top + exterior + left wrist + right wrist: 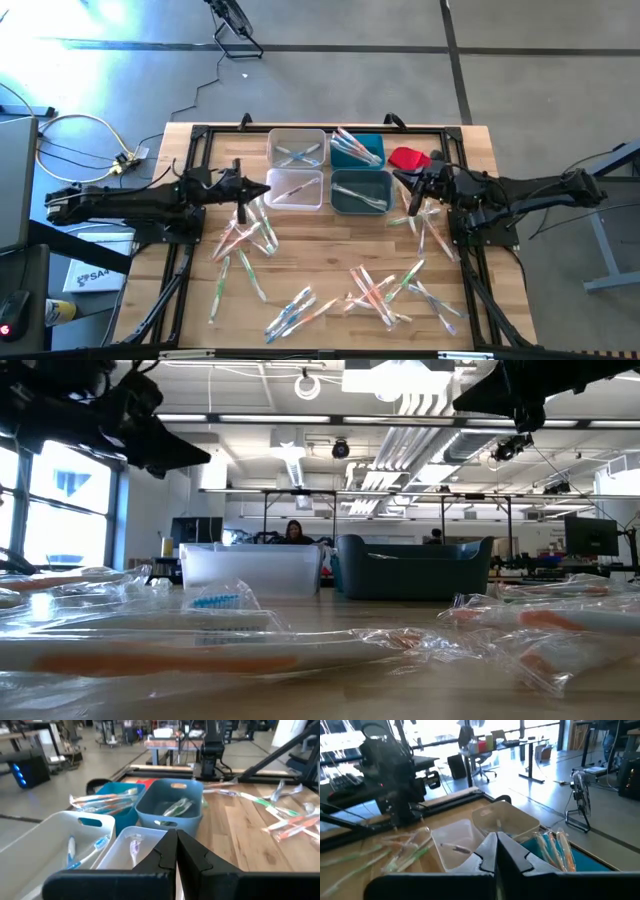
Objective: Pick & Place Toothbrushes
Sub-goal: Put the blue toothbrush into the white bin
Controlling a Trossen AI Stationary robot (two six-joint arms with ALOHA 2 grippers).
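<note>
Toothbrushes: dozens, wrapped in clear film, lie loose over the front half of the table, thickest near the front edge at centre and toward the front right; a second heap sits by the left side, a smaller one by the right side. Handles whitish with orange, green, blue accents

Some are sorted already. Four bins stand in a block at the back edge, centre: far clear bin holds a few blue ones, near clear bin one or two, far teal bin a bunch with orange, near teal bin a few green. Judged: the bins sort by colour, hence the block between the arms, in reach of both

Red cloth-like piece lies just right of the far teal bin

Left gripper hangs above the near clear bin's left rim, fingers pressed together, nothing between them. Right gripper hovers at the near teal bin's right rim, likewise closed and empty. Both look between picks

Writing: the white box off the table's left side shows letters, not legible. No brand readable on the wrappers
</note>
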